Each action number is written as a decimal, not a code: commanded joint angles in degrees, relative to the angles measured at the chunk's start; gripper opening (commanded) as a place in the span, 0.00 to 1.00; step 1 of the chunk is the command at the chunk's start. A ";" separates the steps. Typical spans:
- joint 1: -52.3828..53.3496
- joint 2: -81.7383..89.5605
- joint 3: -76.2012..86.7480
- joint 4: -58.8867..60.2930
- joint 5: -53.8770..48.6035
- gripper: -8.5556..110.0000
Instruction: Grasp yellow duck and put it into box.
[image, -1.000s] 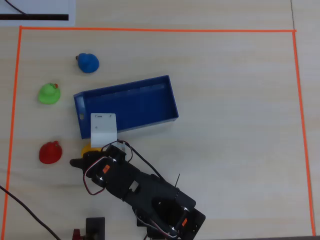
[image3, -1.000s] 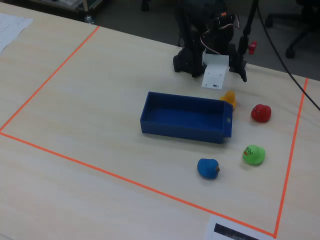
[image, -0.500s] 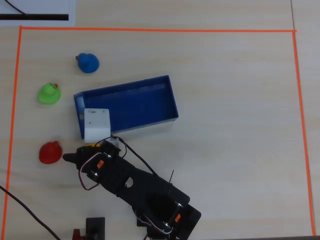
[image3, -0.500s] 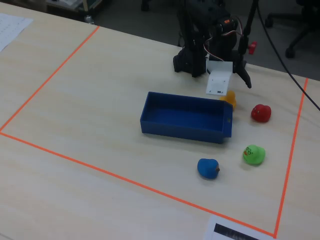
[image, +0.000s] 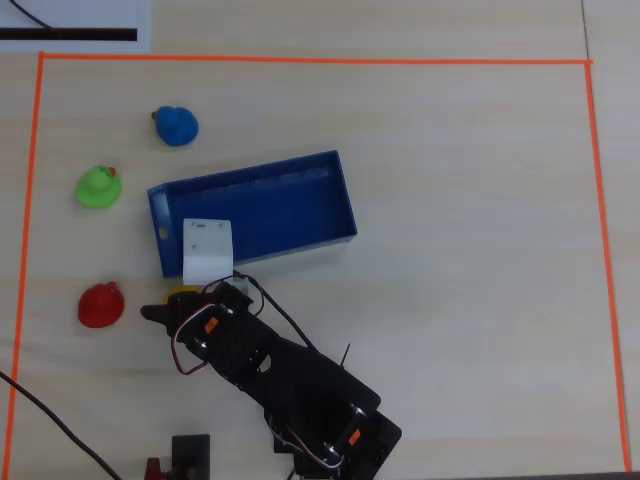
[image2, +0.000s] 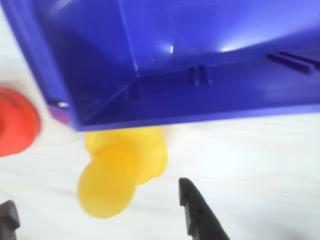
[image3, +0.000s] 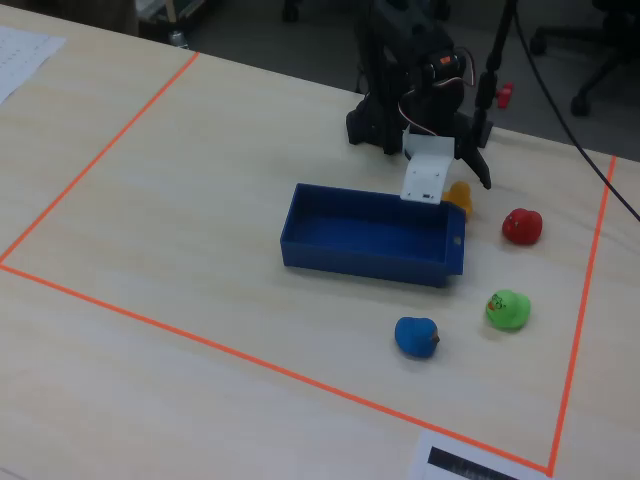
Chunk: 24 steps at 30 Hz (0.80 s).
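The yellow duck (image2: 122, 167) lies on the table just outside the near wall of the blue box (image2: 165, 75), touching or almost touching it. In the overhead view only a sliver of the duck (image: 182, 294) shows below the box's (image: 300, 175) lower left corner, under the arm. My gripper (image2: 100, 210) is open, with its dark fingertips (image2: 192, 200) on either side of the duck and a little short of it. It holds nothing. In the fixed view the duck (image3: 459, 197) sits beside the box's (image3: 340, 250) right end, below the gripper (image3: 458, 185).
A red duck (image: 101, 305) sits close to the left of the gripper and shows at the wrist view's left edge (image2: 15, 127). A green duck (image: 99, 187) lies left of the box and a blue duck (image: 176, 126) behind its left end. Orange tape (image: 300, 61) frames the work area.
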 joint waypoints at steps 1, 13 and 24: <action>-0.26 1.49 -0.35 -0.88 0.35 0.43; -2.29 2.29 3.43 -4.31 2.64 0.41; -3.34 1.58 4.31 -8.26 6.24 0.26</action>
